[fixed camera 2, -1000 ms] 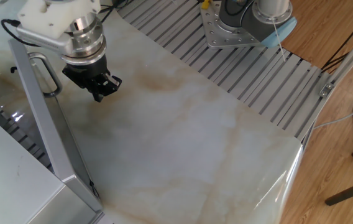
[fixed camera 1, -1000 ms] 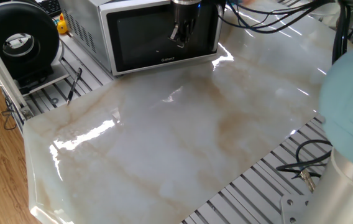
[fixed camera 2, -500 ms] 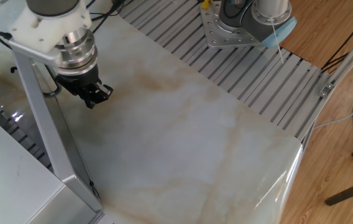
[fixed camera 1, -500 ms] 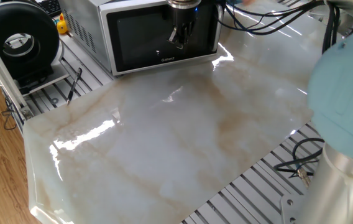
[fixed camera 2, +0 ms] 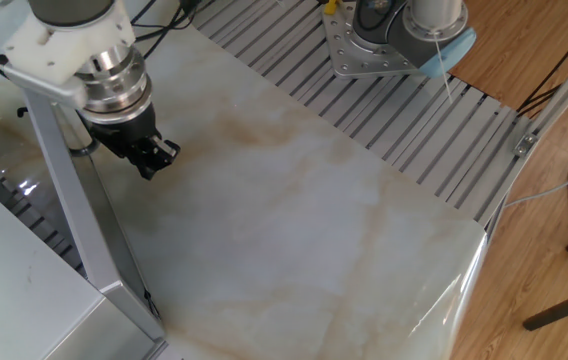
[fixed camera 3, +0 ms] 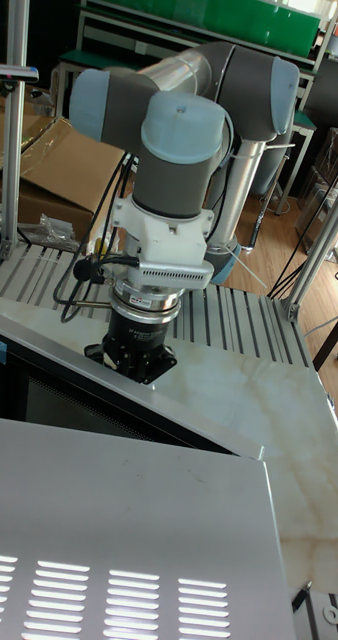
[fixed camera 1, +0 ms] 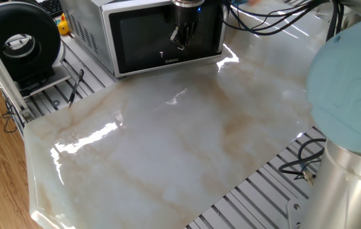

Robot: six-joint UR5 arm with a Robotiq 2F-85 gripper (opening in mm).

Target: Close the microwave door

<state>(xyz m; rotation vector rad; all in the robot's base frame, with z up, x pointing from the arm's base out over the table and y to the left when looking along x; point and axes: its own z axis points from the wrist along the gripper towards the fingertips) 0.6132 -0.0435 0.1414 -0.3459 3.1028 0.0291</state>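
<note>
1. Microwave [fixed camera 1: 91, 28] stands at the far edge of the worktop [fixed camera 1: 187, 140] in one fixed view, its dark glass door [fixed camera 1: 149, 41] facing out over the marble. A round black fan [fixed camera 1: 18, 41] sits beside it, off to one side.

2. Tool [fixed camera 1: 182, 38] hangs straight in front of the door glass, over the part nearer the control side. Its fingers point down and lie close together, holding nothing. Whether they actually meet I cannot tell.

3. Seen from the other fixed view, the door [fixed camera 2: 84, 215] shows as a thin grey edge running from near the tool [fixed camera 2: 152, 160] down toward the microwave body at the lower left. The tool sits just on the worktop side of that edge, very near it or touching; contact is not clear from here.

4. The tall fixed view looks over the top of the microwave [fixed camera 3: 129, 530], and the tool [fixed camera 3: 137, 362] is right beyond the door's top rim [fixed camera 3: 119, 398]. The rim stands at an angle to the front of the box, so the door is still partly open.

5. The door therefore lies between tool and microwave. Any remaining push should go from the tool straight toward the box, square to the glass.
</note>
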